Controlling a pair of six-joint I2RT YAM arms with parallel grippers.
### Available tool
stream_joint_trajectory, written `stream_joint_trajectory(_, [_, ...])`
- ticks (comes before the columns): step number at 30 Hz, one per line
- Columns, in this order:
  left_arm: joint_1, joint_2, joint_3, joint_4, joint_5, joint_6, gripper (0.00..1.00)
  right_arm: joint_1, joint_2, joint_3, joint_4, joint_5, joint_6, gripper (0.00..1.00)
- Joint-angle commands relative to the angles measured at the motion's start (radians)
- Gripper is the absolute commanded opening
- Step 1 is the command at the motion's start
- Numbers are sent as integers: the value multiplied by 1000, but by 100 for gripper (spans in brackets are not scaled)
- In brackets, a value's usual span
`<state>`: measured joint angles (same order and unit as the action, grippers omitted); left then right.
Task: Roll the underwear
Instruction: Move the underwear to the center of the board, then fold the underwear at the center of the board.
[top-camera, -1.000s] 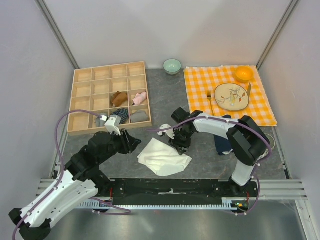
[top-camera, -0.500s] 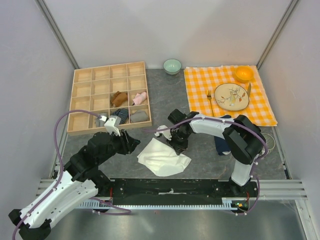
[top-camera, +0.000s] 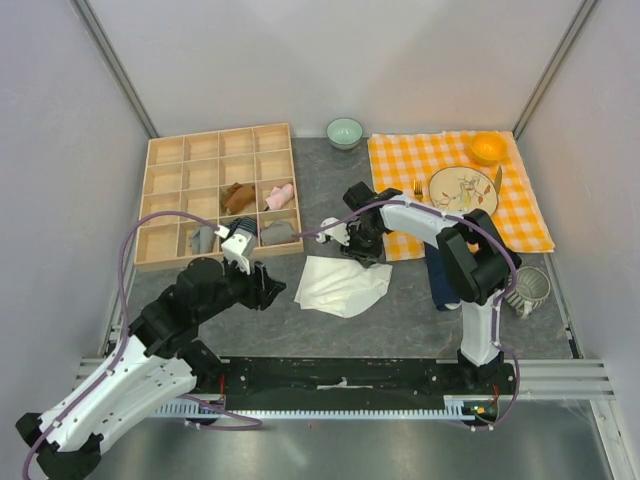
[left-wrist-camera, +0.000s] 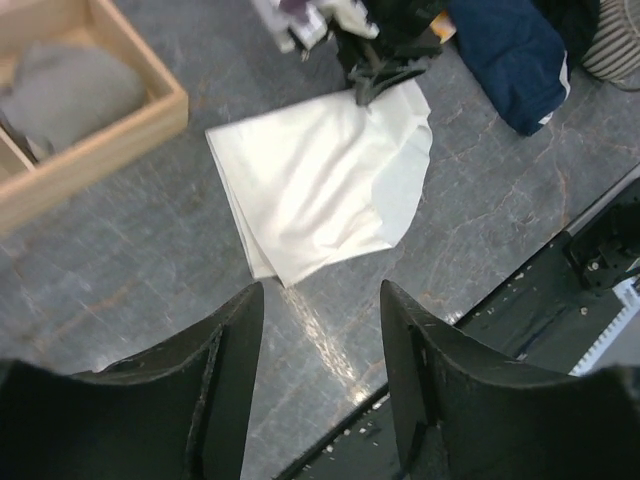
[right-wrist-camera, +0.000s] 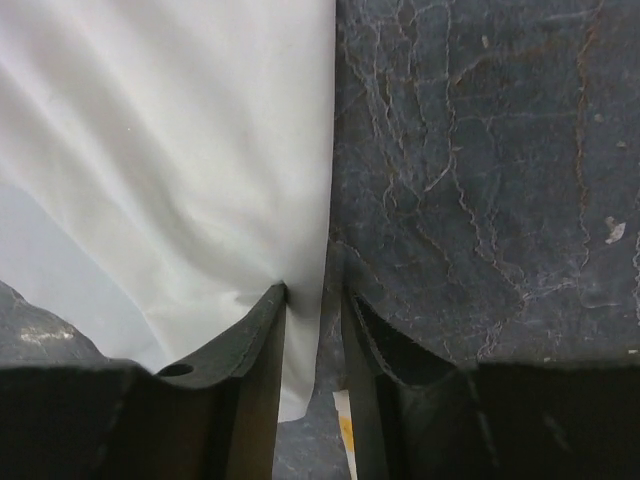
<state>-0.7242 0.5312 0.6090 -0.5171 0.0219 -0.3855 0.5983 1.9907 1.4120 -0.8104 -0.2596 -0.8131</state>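
My right gripper (right-wrist-camera: 312, 290) clamped on far corner of cream-white underwear (top-camera: 340, 285); my left gripper (left-wrist-camera: 320, 292) spread, empty, off to the left of underwear. Step: laying flat, likely. Next: pinch near edge, roll.

The underwear (top-camera: 343, 286) lies mid-bench (top-camera: 330, 190). From it, the tray (top-camera: 165, 180) sits at ten o'clock, a bowl (top-camera: 345, 131) at twelve, the cloth (top-camera: 395, 160) at two (a plate (top-camera: 463, 193) on it) and a mug (top-camera: 530, 288) at three. The right claw (top-camera: 362, 250) meets its twelve o'clock edge. The left claw (top-camera: 270, 290) is just beside it at nine.
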Motion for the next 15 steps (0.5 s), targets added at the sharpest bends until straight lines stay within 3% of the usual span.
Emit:
stream_joint_trajectory(1, [-1,-22,107,29,24,241,59,-3,-85,24,-52,2,-87,39])
stream_joint_trajectory(6, [-1,-19,118,29,-20,316,60,26,-294,-63,-53,-192,-141,44])
stream_joint_trajectory(8, [-1,-30,115,28,-86,312,60,107,-358,-180,14,-227,-150,46])
stream_joint_trajectory(11, [2,-81,97,26,-170,292,60,277,-452,-336,198,-156,-77,53])
stream_joint_trajectory(15, [3,-152,87,14,-281,277,60,383,-387,-343,287,-34,23,50])
